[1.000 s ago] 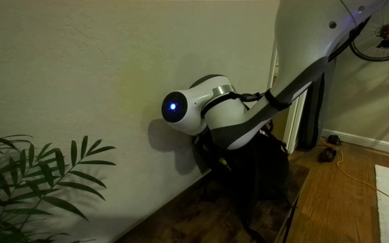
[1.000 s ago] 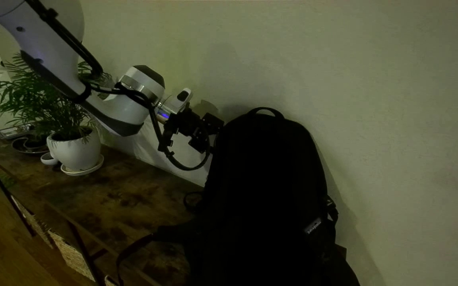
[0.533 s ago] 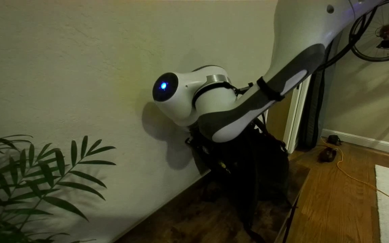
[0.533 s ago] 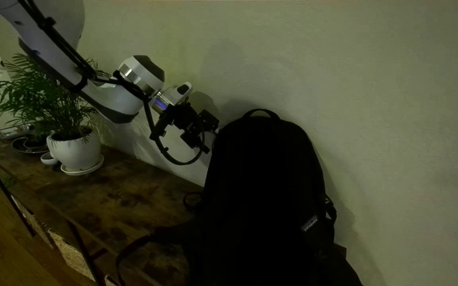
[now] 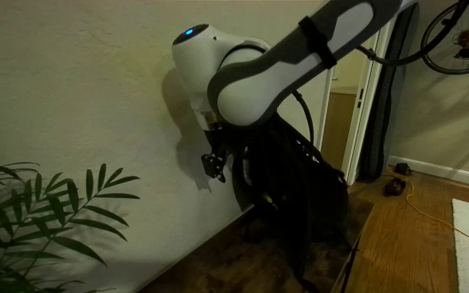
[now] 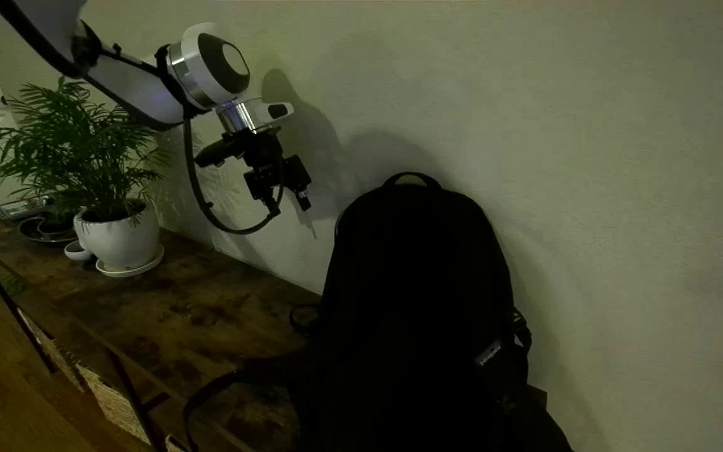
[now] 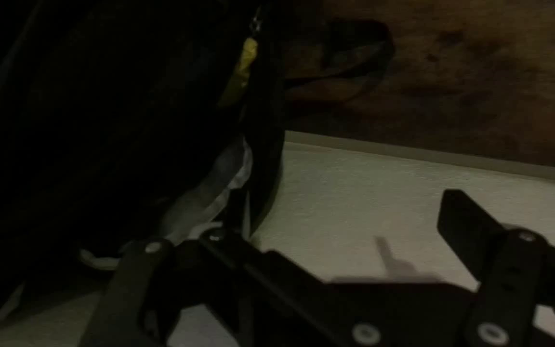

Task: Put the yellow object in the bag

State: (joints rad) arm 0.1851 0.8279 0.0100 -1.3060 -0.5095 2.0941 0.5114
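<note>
Yellow object [image 7: 242, 71] in the folds of the bag [image 6: 424, 301], jaws spread wide to one side

You have the gripper [image 7: 347, 205] with its fingers [image 7: 468, 226] well apart, and pale wall [image 7: 350, 178] shows in the gap between them. The yellow object lies beyond the fingertips, on the bag's side of the jaws, past the tip of the finger nearer the bag as you look through the wrist view. Black fabric borders it on both sides, and a small metal piece [image 7: 257, 24] (too dark for you to make out what kind) sits just past its far end. How deep it lies in the bag is hidden from you. Closer to that same finger, a grey piece [image 7: 205, 197] with a pale curved edge shows in the bag.

In an exterior view your gripper hangs tilted, fingertips downward, beside the upper part of the bag; wall shows between the two, so they stand apart. The bag stands upright on a brown table [image 7: 475, 72], which stretches out below the jaws; beyond their gap, in the wrist view, you see a dark strap [image 7: 386, 53] looped there. On the jaws' far side from the bag, a plant [image 6: 79, 157] in a white pot [image 6: 120, 242] stands on the same table.
</note>
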